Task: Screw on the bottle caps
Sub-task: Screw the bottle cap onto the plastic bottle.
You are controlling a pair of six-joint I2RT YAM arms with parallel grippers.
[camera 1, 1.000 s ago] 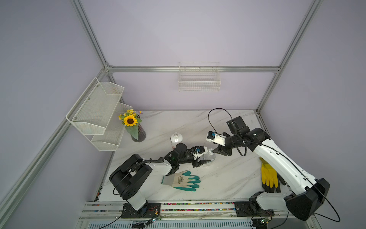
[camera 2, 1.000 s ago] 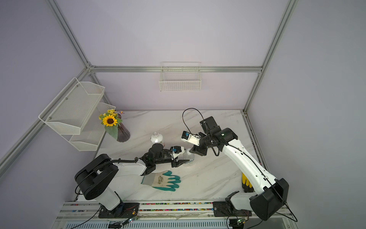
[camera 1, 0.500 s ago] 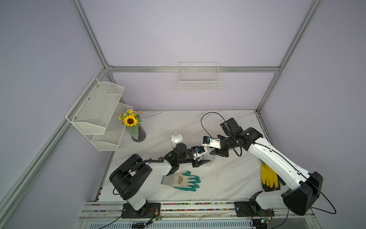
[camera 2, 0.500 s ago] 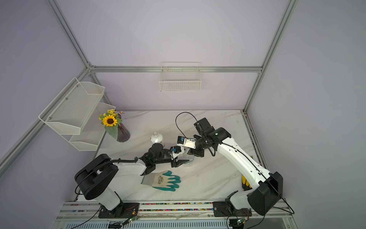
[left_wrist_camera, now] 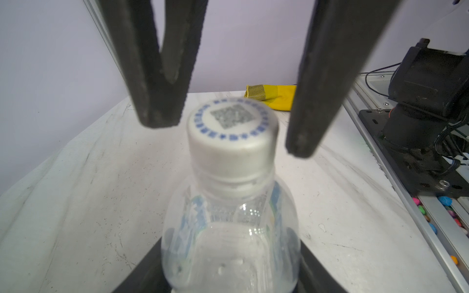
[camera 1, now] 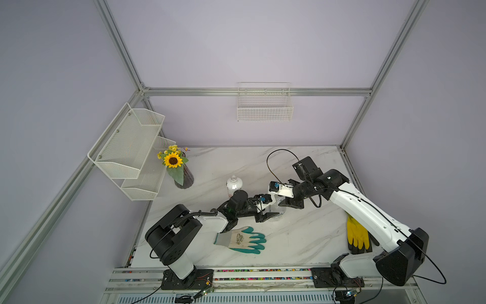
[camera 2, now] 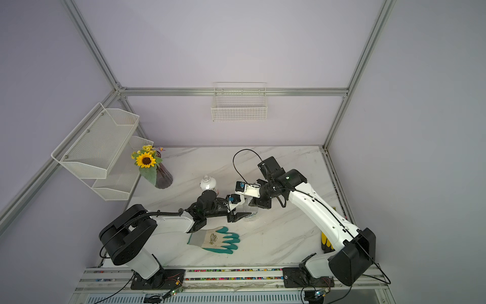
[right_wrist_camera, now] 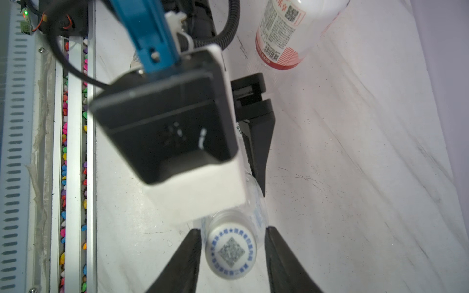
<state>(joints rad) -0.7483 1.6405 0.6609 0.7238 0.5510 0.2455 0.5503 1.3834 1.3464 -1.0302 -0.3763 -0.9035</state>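
Right arm has swung inward over the last second, bringing the right gripper (right_wrist_camera: 232, 229) from off to the side to just above the clear bottle (left_wrist_camera: 229, 218); the left arm has kept its place. That gripper stands open, its two fingers (right_wrist_camera: 182, 261) flanking the cap (right_wrist_camera: 229, 253), close on one side and with a plain gap on the other. The cap sits on the neck of the clear bottle, printed top up; how far down it is screwed I cannot tell. The left gripper (left_wrist_camera: 231, 243) is clamped on the bottle's body, keeping it upright near the middle of the table (camera 1: 302, 237). The white bottle (camera 1: 233, 184) stands upright just behind the left wrist, apart from the clear one. A green glove (camera 1: 242, 239) lies in front of the left arm, a yellow glove (camera 1: 356, 234) beside the right arm, and a vase (camera 1: 185, 179) at the far left
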